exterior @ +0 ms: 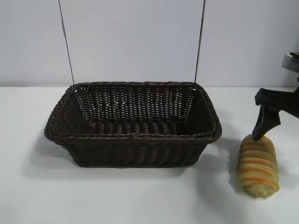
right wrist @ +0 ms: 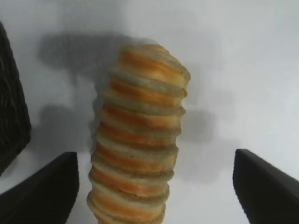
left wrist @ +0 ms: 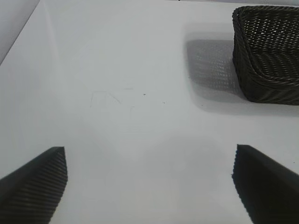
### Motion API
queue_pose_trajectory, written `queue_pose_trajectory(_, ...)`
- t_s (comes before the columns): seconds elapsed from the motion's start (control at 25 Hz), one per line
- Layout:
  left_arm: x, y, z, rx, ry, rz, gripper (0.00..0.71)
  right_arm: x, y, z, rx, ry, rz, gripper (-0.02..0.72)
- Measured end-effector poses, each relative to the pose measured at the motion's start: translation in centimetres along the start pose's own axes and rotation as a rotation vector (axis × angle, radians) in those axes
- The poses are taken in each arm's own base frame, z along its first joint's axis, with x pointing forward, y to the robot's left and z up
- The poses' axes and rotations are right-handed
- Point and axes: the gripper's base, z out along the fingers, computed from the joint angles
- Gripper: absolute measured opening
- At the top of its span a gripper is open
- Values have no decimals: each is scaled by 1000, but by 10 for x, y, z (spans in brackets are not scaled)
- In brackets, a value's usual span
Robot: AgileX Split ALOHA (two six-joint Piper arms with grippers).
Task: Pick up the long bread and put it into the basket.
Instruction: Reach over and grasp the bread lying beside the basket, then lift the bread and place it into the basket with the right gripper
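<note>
The long bread (exterior: 258,165), a ridged loaf striped orange and pale yellow, lies on the white table to the right of the basket (exterior: 135,136), a dark brown wicker one. My right gripper (exterior: 267,127) reaches down at the loaf's far end. In the right wrist view the long bread (right wrist: 140,140) lies lengthwise between the two black fingers (right wrist: 44,189), and the right gripper (right wrist: 154,156) is open with a gap on each side, narrower on one side. My left gripper (left wrist: 149,156) hovers open over bare table, away from the basket (left wrist: 268,51).
A pale wall with two thin dark vertical lines stands behind the table. The white tabletop (exterior: 117,196) stretches in front of the basket and to its left. The right arm's black body (exterior: 285,100) enters from the right edge.
</note>
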Motion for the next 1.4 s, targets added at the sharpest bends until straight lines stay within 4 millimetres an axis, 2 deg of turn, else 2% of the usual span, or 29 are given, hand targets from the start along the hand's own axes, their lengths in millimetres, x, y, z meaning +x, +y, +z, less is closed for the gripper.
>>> queue_pose_trajectory(0.2,0,0,0,0,0,0,694,0,0,4,-2,7,29,107)
queue_pose_trajectory(0.28,0,0,0,0,0,0,694,0,0,4,-2,7,31,55)
queue_pose_trajectory(0.44,0,0,0,0,0,0,694,1,0,3,-2,8,32,34)
queue_pose_trajectory(0.56,0,0,0,0,0,0,694,1,1,-5,-9,8,28,33)
queue_pose_trajectory(0.72,0,0,0,0,0,0,694,-3,8,-32,-35,-41,15,33)
queue_pose_trajectory(1.04,0,0,0,0,0,0,694,-26,26,-91,-79,-111,-43,33)
queue_pose_trajectory(1.28,0,0,0,0,0,0,694,-46,39,-117,-109,-163,-73,32)
queue_pose_trajectory(1.4,0,0,0,0,0,0,694,-52,57,-123,-135,-189,-119,32)
